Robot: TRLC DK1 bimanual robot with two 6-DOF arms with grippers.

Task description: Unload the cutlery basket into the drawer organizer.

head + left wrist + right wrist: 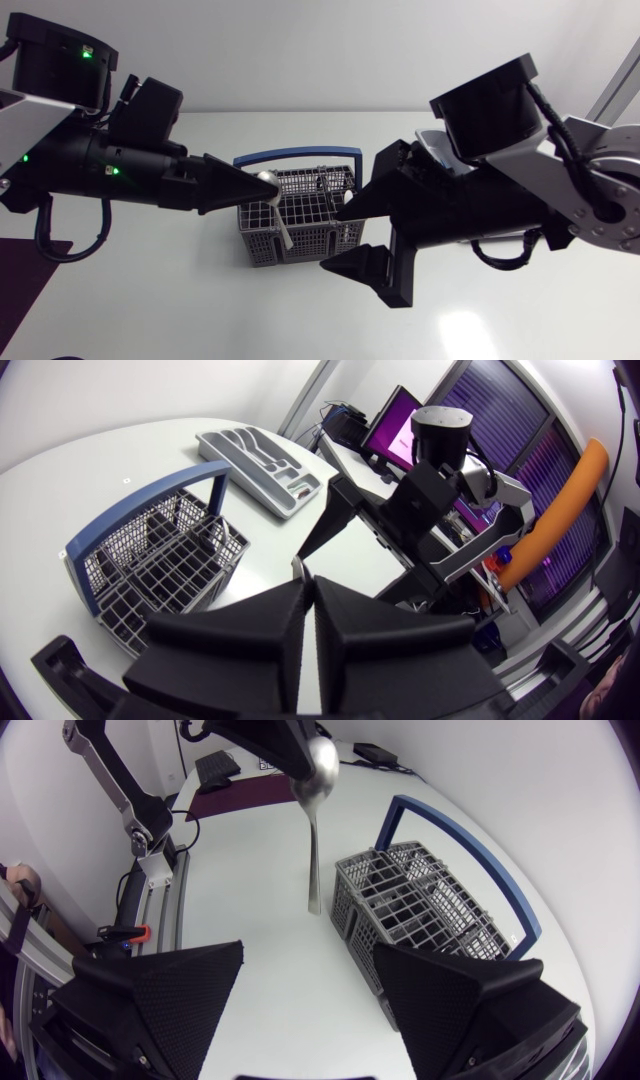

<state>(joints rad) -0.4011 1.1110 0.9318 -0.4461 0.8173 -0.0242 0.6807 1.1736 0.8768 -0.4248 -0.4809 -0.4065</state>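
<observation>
A grey wire cutlery basket (pixel 305 222) with a blue handle stands mid-table. My left gripper (pixel 262 186) hangs over its left rim, shut on the bowl of a silver spoon (pixel 277 215). The spoon's handle points down beside the basket. In the right wrist view the spoon (pixel 314 830) hangs upright from the left gripper (pixel 275 742), just outside the basket (pixel 430 910). My right gripper (pixel 338 240) is open at the basket's right side, holding nothing; its fingers (pixel 150 995) stand wide apart. The grey drawer organizer (pixel 262 458) lies beyond the basket (pixel 160 555) in the left wrist view.
My right arm (pixel 430 490) stands close ahead of the left gripper (pixel 308 582), to the right of the basket and the organizer in the left wrist view. A dark mat (pixel 250 795) lies at the table's far left edge. White table surface shows in front of the basket.
</observation>
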